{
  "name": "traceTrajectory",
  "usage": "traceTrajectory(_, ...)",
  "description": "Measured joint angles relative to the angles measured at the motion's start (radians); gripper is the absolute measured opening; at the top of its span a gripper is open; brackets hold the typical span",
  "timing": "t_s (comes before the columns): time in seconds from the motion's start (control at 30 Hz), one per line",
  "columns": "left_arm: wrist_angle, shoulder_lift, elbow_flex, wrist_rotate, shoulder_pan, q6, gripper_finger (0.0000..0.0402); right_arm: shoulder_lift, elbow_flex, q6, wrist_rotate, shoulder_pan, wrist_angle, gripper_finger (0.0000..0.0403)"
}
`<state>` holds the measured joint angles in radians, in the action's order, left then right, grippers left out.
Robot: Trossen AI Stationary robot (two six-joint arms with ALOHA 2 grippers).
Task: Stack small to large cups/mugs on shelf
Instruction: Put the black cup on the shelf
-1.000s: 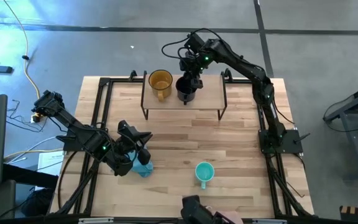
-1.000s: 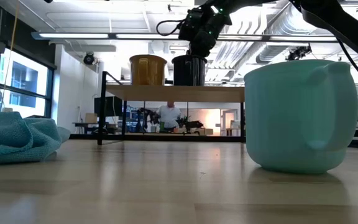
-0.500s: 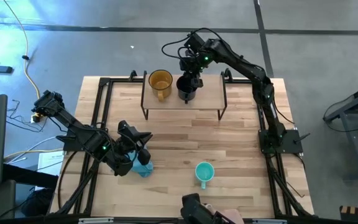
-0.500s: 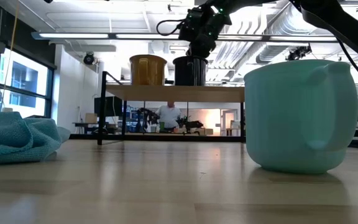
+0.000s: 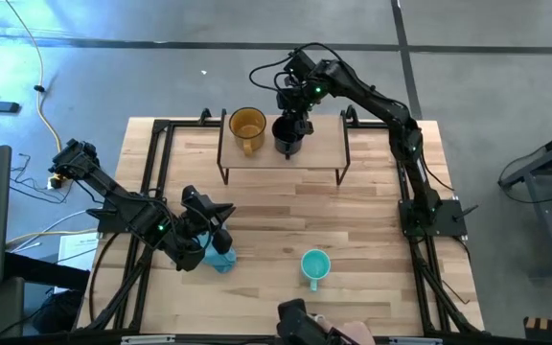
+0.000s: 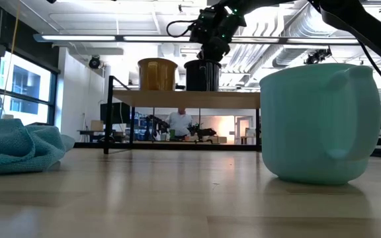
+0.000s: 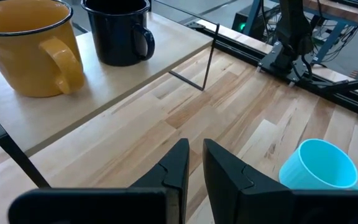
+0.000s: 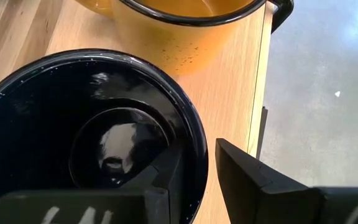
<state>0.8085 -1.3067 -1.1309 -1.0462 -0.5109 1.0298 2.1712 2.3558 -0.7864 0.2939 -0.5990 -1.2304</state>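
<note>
The shelf (image 5: 319,144) stands at the table's far side. On it stand the amber mug (image 5: 247,125) and, right beside it, the black mug (image 5: 287,141), both upright on their bases. My right gripper (image 5: 295,120) hangs over the black mug's far rim, open around it. The teal mug (image 5: 314,264) stands upright on the tabletop near the near edge; it looms large in the low view (image 6: 319,125). My left gripper (image 5: 220,230) waits, part open, low over the table's near left, next to the blue cloth (image 5: 221,260). My right gripper (image 8: 197,162) is at the black mug's rim (image 8: 194,140) on its far side, away from the amber mug (image 8: 185,25). One finger (image 8: 166,177) is inside the mug and one (image 8: 247,177) outside. The fingers come from above, pointing down. The mug stands upright with its base on the shelf (image 6: 190,99).
The blue cloth (image 6: 18,149) lies bunched at the near left. Black metal frame rails run along the table's left and right edges (image 5: 156,192). The shelf's right third (image 5: 324,134) is bare wood. A person shows far off in the room beyond (image 6: 179,122).
</note>
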Motion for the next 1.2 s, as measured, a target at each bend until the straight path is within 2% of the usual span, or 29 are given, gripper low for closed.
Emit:
traceTrajectory(0.93,0.0,0.0,0.0,0.01,0.0,0.0,0.0037,0.0,0.0,-0.014,-0.023,0.011,0.0,0.0083)
traceTrajectory(1.2,0.0,0.0,0.0,0.012,0.0,0.0,0.0037,-0.004,0.0,-0.006,0.002,0.011,0.005,0.0083)
